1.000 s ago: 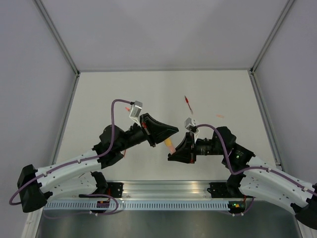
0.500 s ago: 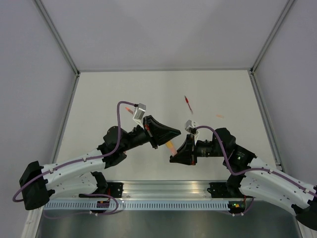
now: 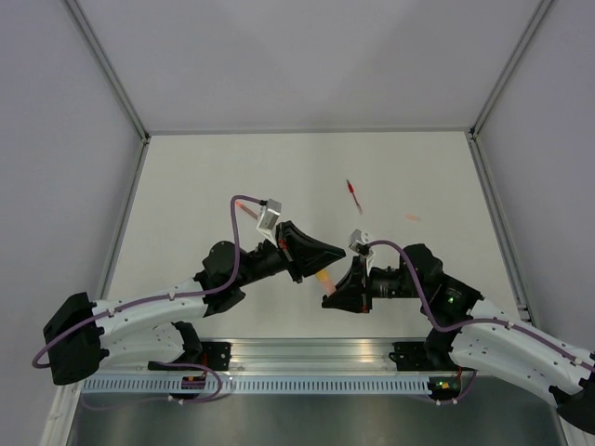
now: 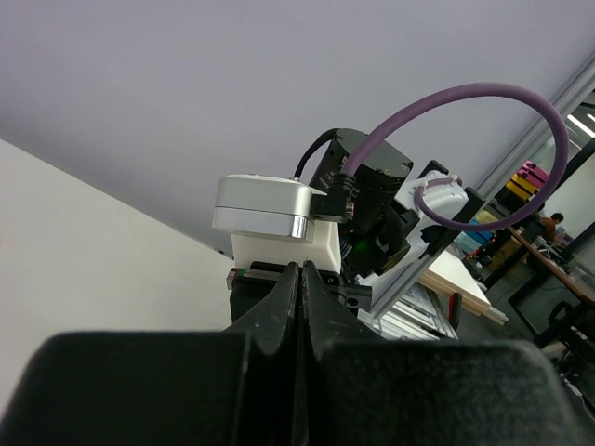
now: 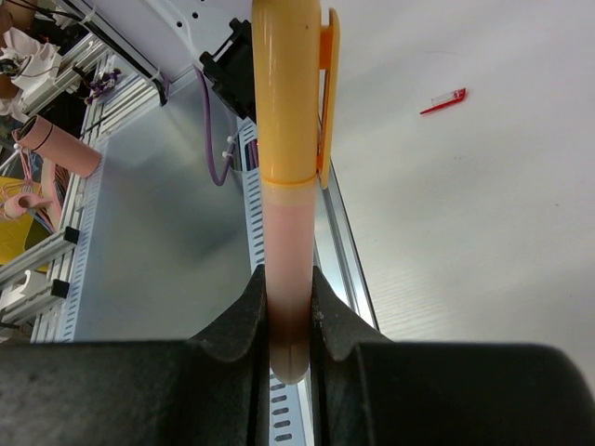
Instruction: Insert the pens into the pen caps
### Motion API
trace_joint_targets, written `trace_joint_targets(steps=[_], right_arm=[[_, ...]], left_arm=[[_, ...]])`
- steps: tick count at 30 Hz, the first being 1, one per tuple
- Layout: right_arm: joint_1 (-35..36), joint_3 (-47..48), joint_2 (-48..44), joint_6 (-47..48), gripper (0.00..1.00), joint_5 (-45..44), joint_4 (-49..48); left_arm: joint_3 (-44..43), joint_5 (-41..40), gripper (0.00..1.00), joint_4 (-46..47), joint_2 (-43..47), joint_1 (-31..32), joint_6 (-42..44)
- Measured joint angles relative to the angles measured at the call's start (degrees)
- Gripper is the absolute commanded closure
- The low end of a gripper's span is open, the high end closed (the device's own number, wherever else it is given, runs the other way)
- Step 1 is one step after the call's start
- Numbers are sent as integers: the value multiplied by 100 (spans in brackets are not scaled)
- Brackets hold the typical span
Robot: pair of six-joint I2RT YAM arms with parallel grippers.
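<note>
Step in hand: judged to be the close of the first capping, with the orange pair joined and the red pair untouched.
Right gripper (image 5: pixel 288 283): clamped shut round the lower barrel of the orange-peach pen (image 5: pixel 286 232), held off the table (image 3: pixel 186 186) between the two arms.
Orange cap (image 5: pixel 290 93): sat over the far end of that pen, clip to one side, rim meeting the barrel at a clean seam; looked fully seated, though its far tip ran out of the wrist view.
Left gripper (image 4: pixel 299 279): fingers pressed together with nothing seen between them, poised just beside the capped end in the top view.
Red pen (image 3: pixel 353 192): lay alone on the table, well apart from both grippers.
Pale pink stub (image 3: pixel 412 217): lay further right; too small to name for certain.
Small red piece (image 5: pixel 444 100): lay on the table in the right wrist view; probably the red cap, but could not be told.
Next move, as judged: called for setting the capped pen down, then one gripper on the red pen and the other on its cap, brought tip to mouth along one straight line.
</note>
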State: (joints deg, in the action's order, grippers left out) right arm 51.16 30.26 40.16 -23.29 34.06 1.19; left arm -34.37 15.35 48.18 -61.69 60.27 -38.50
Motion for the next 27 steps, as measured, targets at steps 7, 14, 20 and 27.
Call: trace_joint_targets(steps=[7, 14, 20, 27], right_arm=[[13, -15, -120, 103, 100, -76, 61], [-4, -15, -79, 85, 100, -85, -42], [-101, 81, -94, 13, 100, -125, -680], [-96, 81, -46, -9, 100, -57, -846]], left_arm=[[15, -11, 98, 208, -46, 66, 11], [31, 26, 98, 11, 76, 140, 90], [35, 195, 98, -673, 208, 358, 205], [24, 170, 98, -1075, 448, 361, 319]])
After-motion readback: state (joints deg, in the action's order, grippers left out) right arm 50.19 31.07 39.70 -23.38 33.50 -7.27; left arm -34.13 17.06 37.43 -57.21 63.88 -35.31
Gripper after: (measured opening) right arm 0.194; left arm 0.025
